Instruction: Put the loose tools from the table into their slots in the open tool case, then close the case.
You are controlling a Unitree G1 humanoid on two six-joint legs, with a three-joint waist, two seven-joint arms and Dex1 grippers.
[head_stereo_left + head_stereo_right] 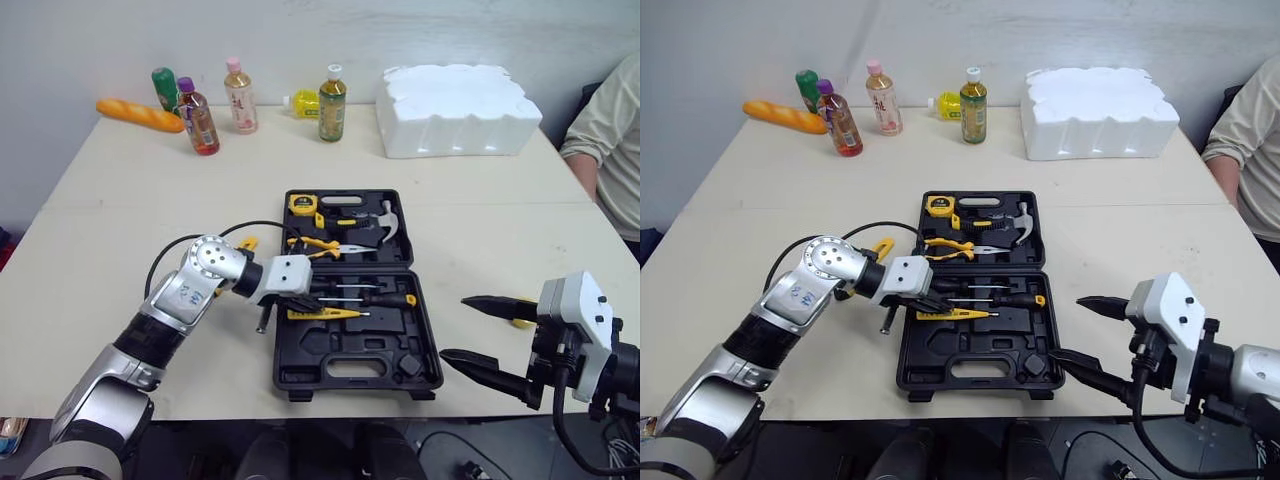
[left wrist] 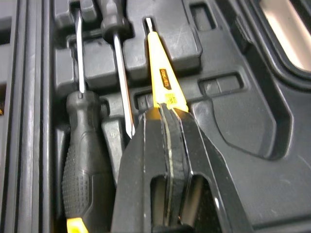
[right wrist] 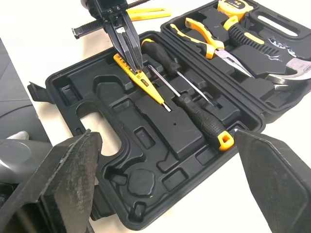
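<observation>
The desk (image 1: 120, 200) carries a white foam block (image 1: 457, 108) at its far right. A person's sleeve (image 1: 605, 130) shows beyond the right edge. The open tool case (image 1: 345, 352) lies in the middle, nearer the front edge. A row of bottles (image 1: 240, 96) and a bread loaf (image 1: 140, 115) stand along the far left.

The left gripper (image 1: 303, 304) reaches over the case's left rim, its jaws shut and their tips on top of a yellow screwdriver (image 1: 335, 314). This tool lies across the near half of the case, just beside two black screwdrivers (image 1: 385, 298). The right gripper (image 1: 456, 328) hangs over the desk just right of the case, jaws spread wide and holding nothing.

The far half of the case holds a hammer (image 1: 385, 225), pliers (image 1: 318, 243) and a tape measure (image 1: 303, 204). A yellow tool (image 1: 246, 243) lies loose on the desk left of the case.
</observation>
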